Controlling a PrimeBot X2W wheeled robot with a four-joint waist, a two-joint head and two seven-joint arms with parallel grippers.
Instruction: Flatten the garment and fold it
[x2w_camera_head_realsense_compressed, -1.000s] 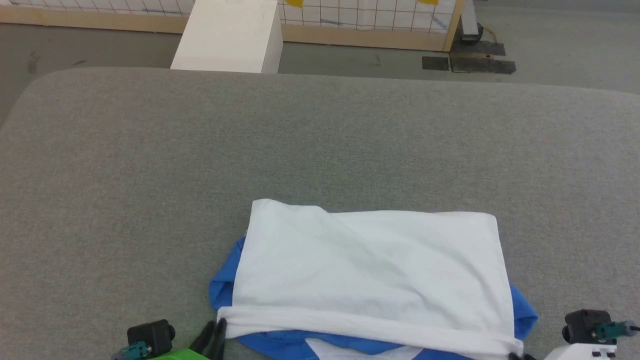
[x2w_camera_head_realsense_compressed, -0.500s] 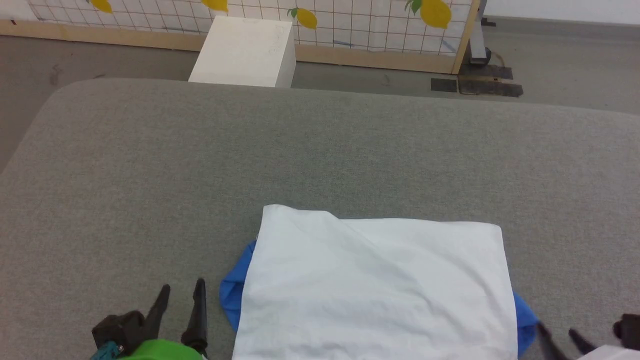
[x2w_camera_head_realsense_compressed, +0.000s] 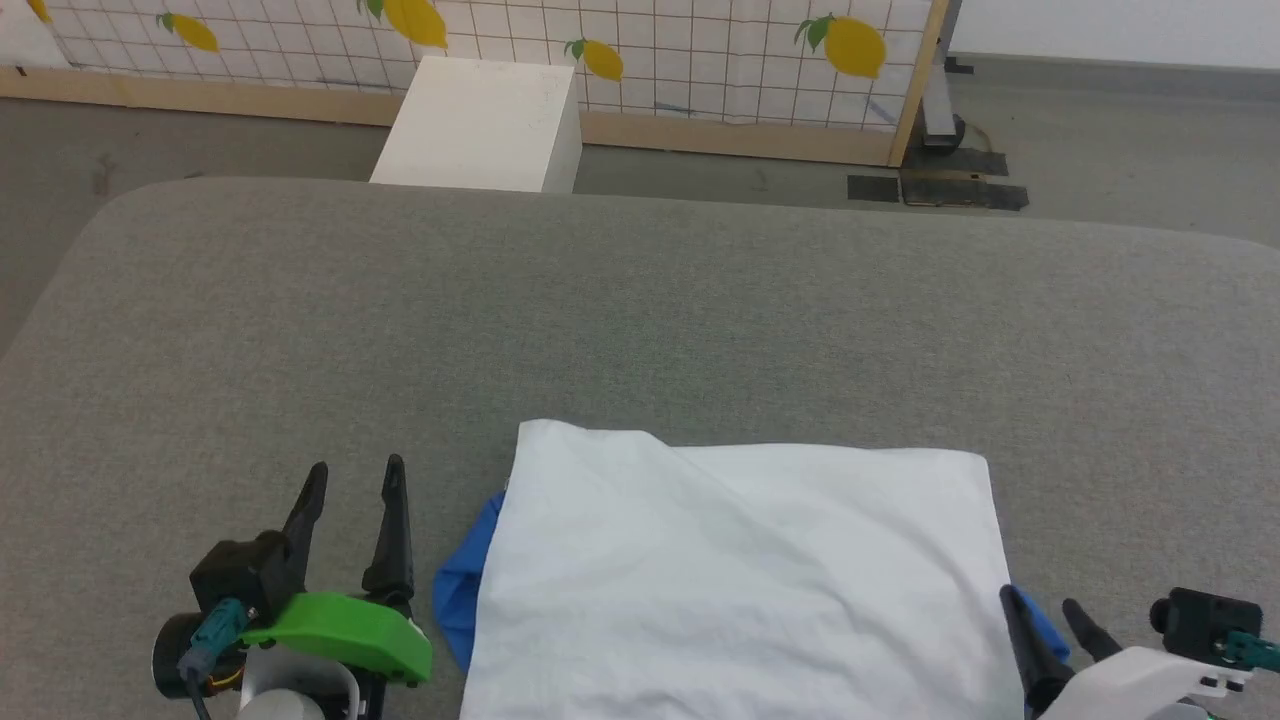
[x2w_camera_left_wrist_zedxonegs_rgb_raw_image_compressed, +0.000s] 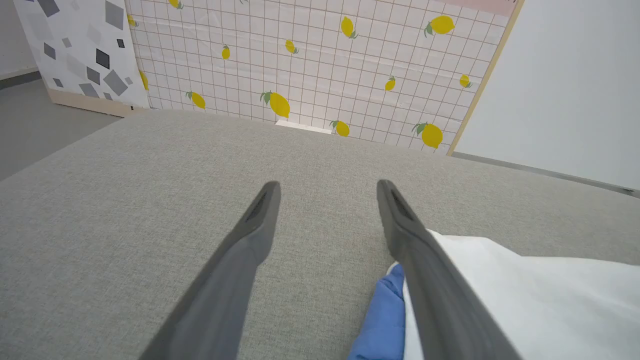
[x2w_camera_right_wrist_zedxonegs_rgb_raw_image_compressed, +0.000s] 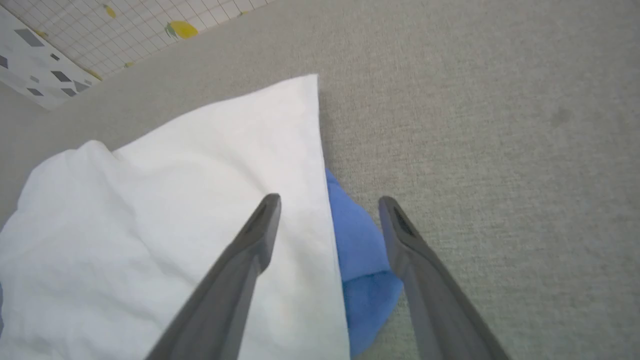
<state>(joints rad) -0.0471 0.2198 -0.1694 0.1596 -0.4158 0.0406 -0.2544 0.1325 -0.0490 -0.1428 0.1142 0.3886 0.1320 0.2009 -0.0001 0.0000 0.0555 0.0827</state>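
The garment (x2w_camera_head_realsense_compressed: 740, 580) is laid on the surface (x2w_camera_head_realsense_compressed: 640, 320), flanked by the left gripper (x2w_camera_head_realsense_compressed: 356, 465), just beside it, and the right gripper (x2w_camera_head_realsense_compressed: 1038, 598) (over its edge); a box (x2w_camera_head_realsense_compressed: 480, 125) is set behind the surface.

The right end effector (x2w_camera_right_wrist_zedxonegs_rgb_raw_image_compressed: 330, 200) has its two dark fingers spread wide, with nothing clasped between them. The garment (x2w_camera_right_wrist_zedxonegs_rgb_raw_image_compressed: 175, 200) lies folded on the gray tabletop (x2w_camera_right_wrist_zedxonegs_rgb_raw_image_compressed: 475, 125), white side up and softly creased. A blue fold (x2w_camera_right_wrist_zedxonegs_rgb_raw_image_compressed: 360, 235) pokes out from under its right edge, between the fingers. One finger lies over the white cloth, the other over the tabletop beside the blue. A lemon-print panel (x2w_camera_right_wrist_zedxonegs_rgb_raw_image_compressed: 150, 30) stands beyond.
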